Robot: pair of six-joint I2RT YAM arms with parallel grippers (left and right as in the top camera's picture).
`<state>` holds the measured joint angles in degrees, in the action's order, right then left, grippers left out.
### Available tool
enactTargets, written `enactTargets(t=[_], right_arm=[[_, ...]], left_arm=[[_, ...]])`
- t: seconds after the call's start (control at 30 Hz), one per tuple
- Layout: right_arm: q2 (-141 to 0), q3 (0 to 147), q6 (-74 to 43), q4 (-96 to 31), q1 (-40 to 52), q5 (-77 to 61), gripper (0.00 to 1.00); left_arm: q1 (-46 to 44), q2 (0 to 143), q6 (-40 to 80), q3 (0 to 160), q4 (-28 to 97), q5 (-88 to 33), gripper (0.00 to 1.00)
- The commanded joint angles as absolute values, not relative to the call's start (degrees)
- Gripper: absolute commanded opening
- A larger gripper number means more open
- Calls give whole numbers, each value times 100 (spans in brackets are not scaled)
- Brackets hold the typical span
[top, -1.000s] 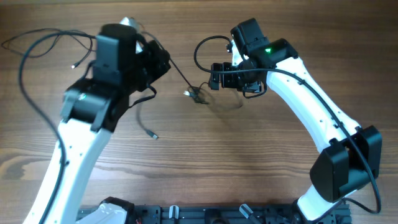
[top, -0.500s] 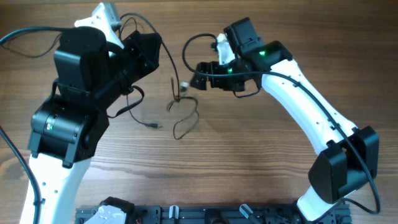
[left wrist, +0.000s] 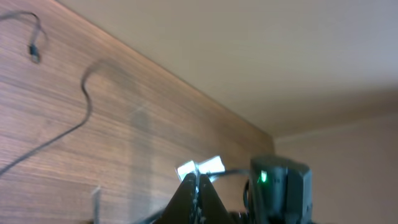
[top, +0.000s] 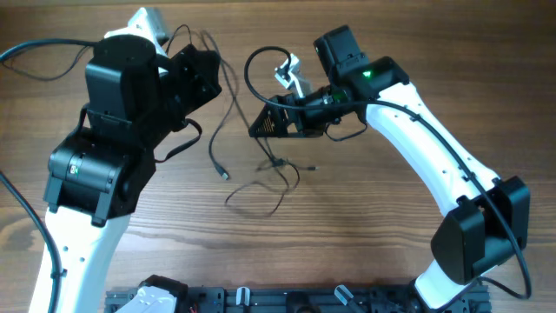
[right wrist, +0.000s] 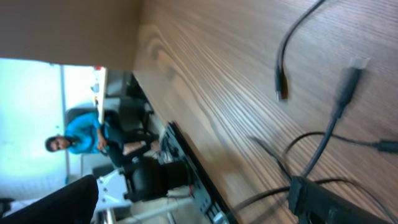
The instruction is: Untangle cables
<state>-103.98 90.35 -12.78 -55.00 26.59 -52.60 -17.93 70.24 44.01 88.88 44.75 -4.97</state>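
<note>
1. Overhead view of a wooden worktop (top: 365, 226), with the left arm (top: 95, 165) and the right arm (top: 426, 148) reaching in from either side.
2. Only this view shows the cables (top: 271, 165) as a whole. A loose knot of thin dark wires hangs above the worktop between the arms, just below the right fingers (top: 265, 126). One strand runs from a plug end (top: 224, 175) up to and around the left fingers (top: 208, 74).
3. The left wrist view alone shows the left fingers pressed together, tip to tip. A wire this thin cannot be made out at the seam, so I cannot tell whether a strand is pinched there.
4. The right fingers stand spread wide, with nothing seen clamped between them. From above they read as one dark wedge, and the tips are hard to separate.
5. The right wrist view, turned sideways, shows two plug ends on dark wires close up against the wood grain. Beyond the worktop edge sits a person (right wrist: 81, 138) in a blue top.
6. From above, the left arm's bulk hides the worktop beneath it. Dark shapes in the lower corners of the right wrist view are cut off by the frame. The small white bracket by the right fingers is part of the gripper.
</note>
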Motion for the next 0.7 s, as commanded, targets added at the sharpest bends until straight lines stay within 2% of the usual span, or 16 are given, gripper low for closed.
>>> enactTargets(t=[0.0,0.17,0.27,0.47,0.57,0.67], right_arm=[[-10457,9026,-843,-5887,2683,-4431,100],[-10457,9026,-14,-6370,2779,-4383,100],[-10460,9026,-30,-6359,2845,-4213,100],[-10457,9026,-1157,-6036,2849,-3271,100],[-10460,9026,-1391,-5870,2851,-3197,100],[-10460,9026,-1520,-5800,2849,-3194,100]], left_arm=[[-1754,7017,4615,8976,4294,202,4],[-1573,6997,5026,8976,3900,-10,4],[-1551,7008,5017,8976,3981,-56,4],[-1553,7225,4779,8973,5212,-27,5],[-1551,7620,4431,8971,5835,14,15],[-1553,8128,4410,8969,6123,10,36]])
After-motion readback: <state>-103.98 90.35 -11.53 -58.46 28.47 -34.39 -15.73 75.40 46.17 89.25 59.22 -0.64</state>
